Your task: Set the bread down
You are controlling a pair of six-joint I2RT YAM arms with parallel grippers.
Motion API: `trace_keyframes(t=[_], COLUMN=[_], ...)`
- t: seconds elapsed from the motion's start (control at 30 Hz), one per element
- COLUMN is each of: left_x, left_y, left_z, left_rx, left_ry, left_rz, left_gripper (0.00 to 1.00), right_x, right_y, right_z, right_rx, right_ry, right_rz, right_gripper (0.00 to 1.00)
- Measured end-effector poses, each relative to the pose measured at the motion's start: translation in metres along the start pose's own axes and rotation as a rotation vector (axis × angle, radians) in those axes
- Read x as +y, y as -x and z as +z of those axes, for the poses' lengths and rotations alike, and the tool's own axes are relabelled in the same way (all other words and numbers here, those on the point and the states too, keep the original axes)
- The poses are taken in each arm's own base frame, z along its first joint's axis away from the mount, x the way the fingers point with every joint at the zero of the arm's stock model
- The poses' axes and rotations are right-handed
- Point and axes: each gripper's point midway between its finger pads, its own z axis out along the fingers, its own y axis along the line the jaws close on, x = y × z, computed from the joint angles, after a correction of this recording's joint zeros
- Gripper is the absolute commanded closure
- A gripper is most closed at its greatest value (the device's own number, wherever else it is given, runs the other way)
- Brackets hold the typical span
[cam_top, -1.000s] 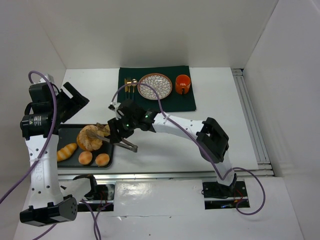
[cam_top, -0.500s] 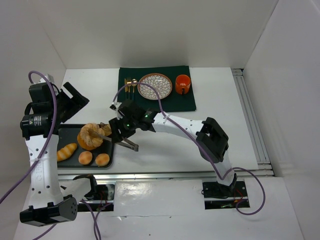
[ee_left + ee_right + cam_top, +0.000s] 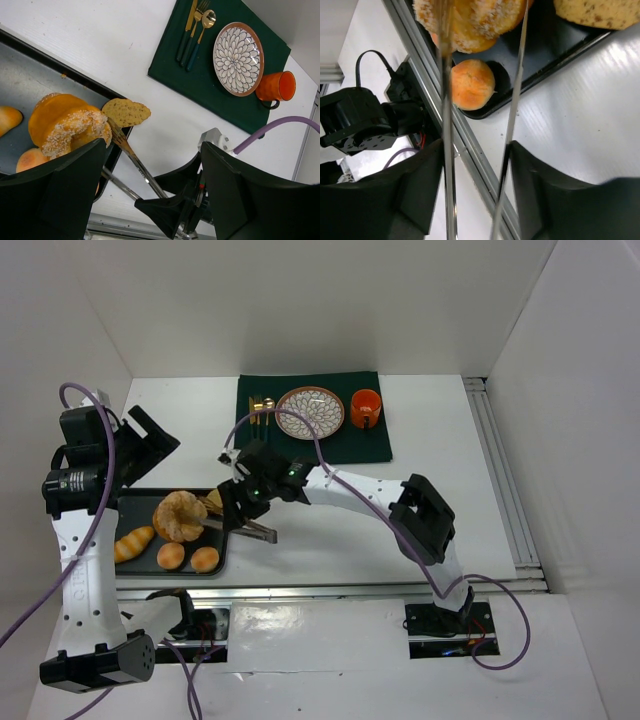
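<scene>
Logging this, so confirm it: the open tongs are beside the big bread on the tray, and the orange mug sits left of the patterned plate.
Wrong side: in the top external view the orange mug sits right of the patterned plate. The open tongs are indeed beside the bread on the tray.

Bread (image 3: pixel 180 516) on tray, open tongs (image 3: pixel 250 531) beside it
</scene>
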Motion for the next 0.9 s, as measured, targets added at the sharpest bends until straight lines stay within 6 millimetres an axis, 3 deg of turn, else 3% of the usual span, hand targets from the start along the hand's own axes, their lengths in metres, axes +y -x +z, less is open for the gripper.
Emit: trace_keyframes(t=[0.2, 0.43, 0.77, 0.9], left_x=[0.000, 0.000, 0.000, -0.009], left_y=[0.000, 0.000, 0.000, 0.013], left_z=[0.000, 0.000, -0.001, -0.011], left_rx=[0.000, 0.000, -0.001, -0.039], left_ry=[0.000, 0.000, 0.001, -0.018], left_rz=[0.000, 0.000, 0.000, 0.005], left_gripper=[0.11, 0.11, 0.11, 0.11], right_x=[-0.006, -0.012, 0.005, 0.012], right_y=[-0.011, -0.011, 0.013, 0.024], right_z=[0.011, 0.010, -0.021, -0.034], right_rx=[0.042, 0.045, -0.016, -0.049], right_ry=[0.009, 0.005, 0.054, 0.078], right_rz=[0.016, 0.025, 0.008, -0.003], right_gripper=[0.65, 0.83, 0.88, 0.88])
